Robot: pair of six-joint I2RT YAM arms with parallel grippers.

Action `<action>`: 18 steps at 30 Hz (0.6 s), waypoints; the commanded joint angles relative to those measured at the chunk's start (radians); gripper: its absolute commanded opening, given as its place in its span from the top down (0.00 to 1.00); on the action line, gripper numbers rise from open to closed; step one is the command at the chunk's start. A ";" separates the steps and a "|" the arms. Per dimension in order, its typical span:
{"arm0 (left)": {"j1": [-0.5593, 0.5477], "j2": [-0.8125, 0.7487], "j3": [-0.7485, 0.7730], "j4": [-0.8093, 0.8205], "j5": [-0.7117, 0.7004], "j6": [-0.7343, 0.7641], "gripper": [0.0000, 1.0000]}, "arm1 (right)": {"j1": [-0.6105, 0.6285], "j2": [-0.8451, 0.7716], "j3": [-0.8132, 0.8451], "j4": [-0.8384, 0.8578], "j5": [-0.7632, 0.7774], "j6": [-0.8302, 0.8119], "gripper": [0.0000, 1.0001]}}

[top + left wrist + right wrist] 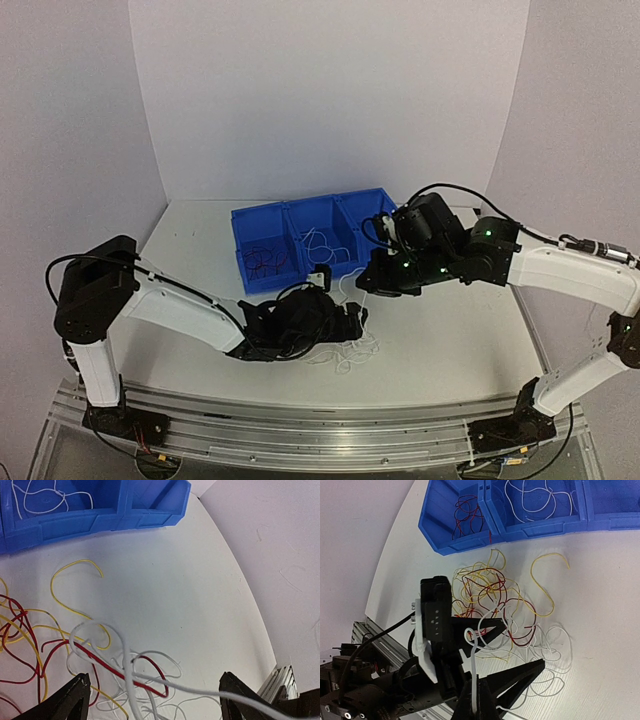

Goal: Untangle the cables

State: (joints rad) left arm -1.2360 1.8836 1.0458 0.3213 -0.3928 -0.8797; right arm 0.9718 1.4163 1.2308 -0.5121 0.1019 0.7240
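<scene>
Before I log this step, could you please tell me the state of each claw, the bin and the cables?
left claw: open, above the tangle
right claw: shut on the white cable
white cable: lifted from the tangle, passing through the open left claw
tangle: white, red and yellow cables knotted together on the table
blue bin: upright, red cables in one compartment, white cables in the next

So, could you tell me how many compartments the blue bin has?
3: left compartment holds dark red wires, middle compartment white wires, right compartment looks empty.
</scene>
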 commanded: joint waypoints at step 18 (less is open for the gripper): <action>0.063 0.119 0.120 -0.189 -0.131 -0.191 0.92 | 0.002 -0.199 -0.047 -0.004 0.040 0.002 1.00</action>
State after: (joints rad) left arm -1.1898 2.0425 1.1714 0.1547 -0.4655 -1.0650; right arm 0.9718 1.2673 1.2016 -0.5169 0.0756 0.7378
